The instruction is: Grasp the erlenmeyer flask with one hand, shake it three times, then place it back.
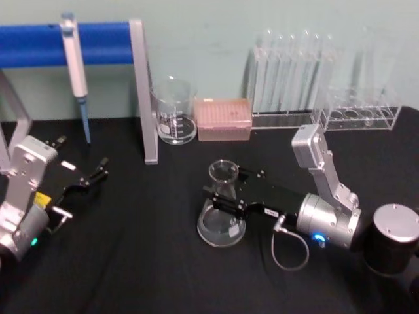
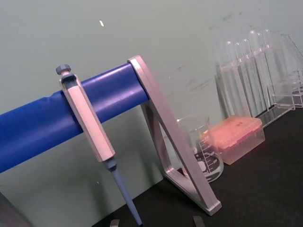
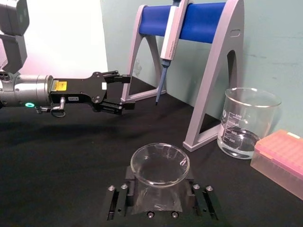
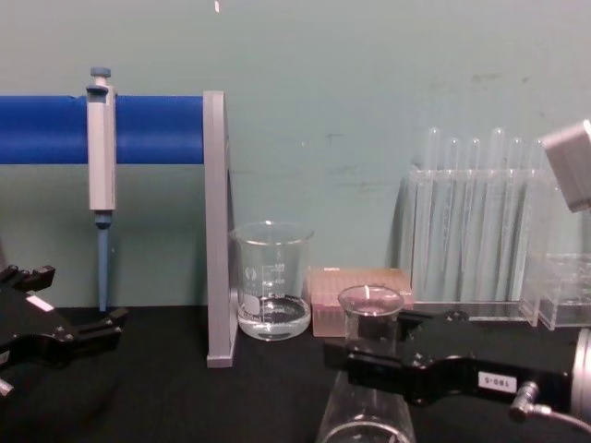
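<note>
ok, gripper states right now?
Left gripper: open, empty, parked at table's left.
Right gripper: jaws opening around the erlenmeyer flask neck.

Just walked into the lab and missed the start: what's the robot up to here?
The right hand is opening around the neck of the erlenmeyer flask, which stands on the black table in front of the beaker and the pink pipette tip box. The flask's base looks to be resting on the table, not lifted. The left hand sits open off to the left, near the pipette on its stand.
</note>
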Motion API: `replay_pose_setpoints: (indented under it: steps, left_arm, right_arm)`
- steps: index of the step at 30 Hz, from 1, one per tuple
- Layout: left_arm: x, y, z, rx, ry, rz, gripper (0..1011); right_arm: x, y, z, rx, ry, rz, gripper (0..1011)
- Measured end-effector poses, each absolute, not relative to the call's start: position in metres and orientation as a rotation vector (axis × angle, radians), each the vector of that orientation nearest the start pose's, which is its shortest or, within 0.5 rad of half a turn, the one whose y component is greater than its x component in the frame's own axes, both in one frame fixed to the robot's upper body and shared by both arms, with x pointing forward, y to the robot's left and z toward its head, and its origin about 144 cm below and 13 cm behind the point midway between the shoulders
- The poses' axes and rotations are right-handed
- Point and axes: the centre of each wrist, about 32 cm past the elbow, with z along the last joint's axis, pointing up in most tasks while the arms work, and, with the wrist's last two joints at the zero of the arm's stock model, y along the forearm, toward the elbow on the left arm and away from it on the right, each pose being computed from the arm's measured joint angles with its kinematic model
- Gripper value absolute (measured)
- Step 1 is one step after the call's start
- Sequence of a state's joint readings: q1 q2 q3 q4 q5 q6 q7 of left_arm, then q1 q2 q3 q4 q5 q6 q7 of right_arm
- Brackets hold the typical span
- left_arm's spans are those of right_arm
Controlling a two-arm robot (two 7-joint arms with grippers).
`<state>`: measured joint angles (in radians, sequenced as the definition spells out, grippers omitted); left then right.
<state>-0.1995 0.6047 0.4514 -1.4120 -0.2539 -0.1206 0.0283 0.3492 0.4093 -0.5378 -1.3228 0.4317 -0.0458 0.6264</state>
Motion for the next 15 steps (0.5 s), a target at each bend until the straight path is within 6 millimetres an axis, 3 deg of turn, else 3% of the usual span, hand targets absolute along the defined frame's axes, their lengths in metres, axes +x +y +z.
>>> replay_pose_setpoints:
  steps: [10, 15]
  left_arm:
    - [0.4886, 0.3097, 1.1398, 0.304, -0.285, 1.248, 1001]
    - [0.4886, 0.3097, 1.1398, 0.304, -0.285, 1.248, 1001]
  right_arm:
    - [0.5269, -0.2286, 1.1495, -0.112, -0.004, -0.568, 892]
    - [0.5271, -0.2286, 1.1499, -0.111, -0.005, -0.569, 1000]
